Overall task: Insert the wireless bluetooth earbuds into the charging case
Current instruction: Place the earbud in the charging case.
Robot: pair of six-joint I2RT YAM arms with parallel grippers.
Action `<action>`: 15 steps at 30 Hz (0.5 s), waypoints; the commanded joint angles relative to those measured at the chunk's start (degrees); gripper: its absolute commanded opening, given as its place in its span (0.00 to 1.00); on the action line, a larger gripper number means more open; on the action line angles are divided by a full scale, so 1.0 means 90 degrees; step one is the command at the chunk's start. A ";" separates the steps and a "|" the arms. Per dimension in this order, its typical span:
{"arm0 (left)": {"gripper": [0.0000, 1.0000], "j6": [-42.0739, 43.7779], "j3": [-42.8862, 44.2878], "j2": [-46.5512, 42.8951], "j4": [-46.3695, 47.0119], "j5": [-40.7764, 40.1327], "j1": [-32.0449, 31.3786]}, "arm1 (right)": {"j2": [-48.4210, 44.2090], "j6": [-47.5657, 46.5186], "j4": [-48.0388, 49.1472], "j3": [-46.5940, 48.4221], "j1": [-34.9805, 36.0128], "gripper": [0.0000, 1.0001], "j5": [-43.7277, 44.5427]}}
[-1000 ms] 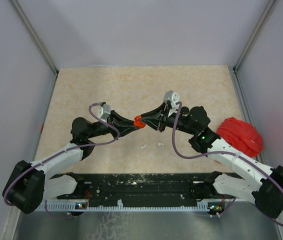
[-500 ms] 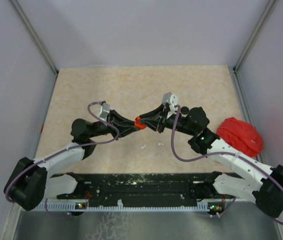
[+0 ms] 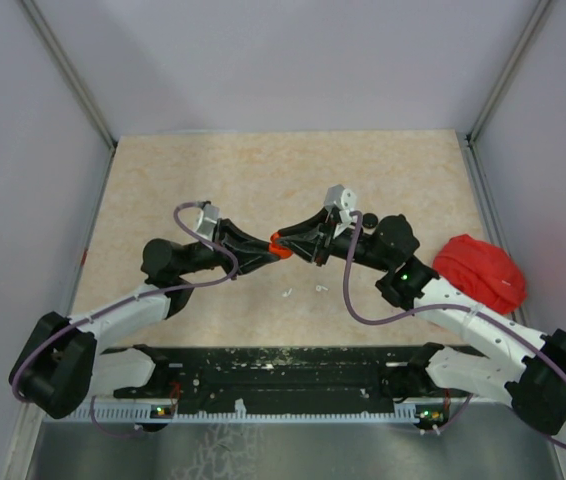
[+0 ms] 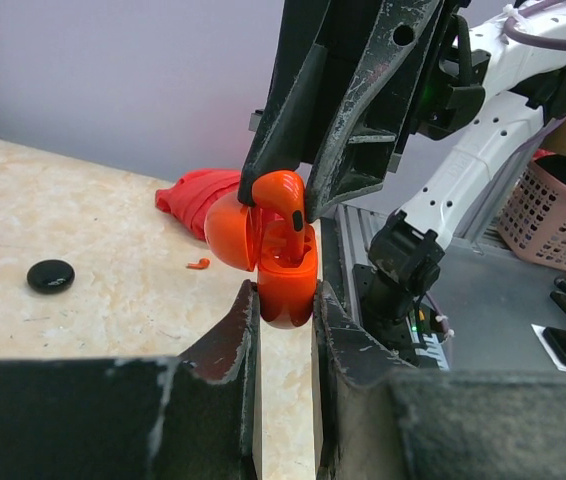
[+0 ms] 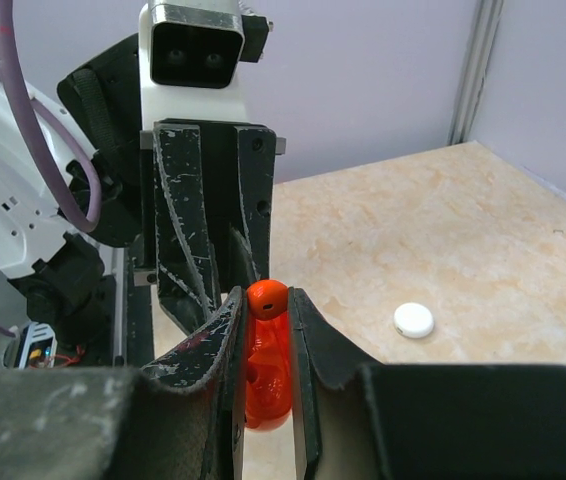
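Left gripper point(image 4: 285, 312) jaws clamp the glossy red-orange open charging case point(image 4: 289, 285) steady above the beige table point(image 3: 183, 180) centre, so the right gripper point(image 5: 266, 312), pinching a red-orange stemmed earbud point(image 4: 281, 195) at the case's twelve o'clock, can seat it.

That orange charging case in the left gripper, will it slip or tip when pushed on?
The orange case looks glossy and rounded, so it may slip in the left gripper. Its lid hangs open to one side, so pressing the earbud in could twist it.
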 commanded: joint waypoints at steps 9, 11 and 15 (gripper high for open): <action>0.01 -0.0067 -0.0128 -0.0090 0.0676 -0.0311 -0.0063 | -0.0028 0.0200 0.0325 0.0231 0.0150 0.16 -0.0241; 0.01 -0.0056 -0.0148 -0.0117 0.0676 -0.0369 -0.0064 | -0.0026 0.0202 0.0325 0.0228 0.0160 0.16 -0.0258; 0.01 -0.0021 -0.0179 -0.0158 0.0676 -0.0512 -0.0064 | -0.0017 0.0191 0.0272 0.0210 0.0189 0.16 -0.0284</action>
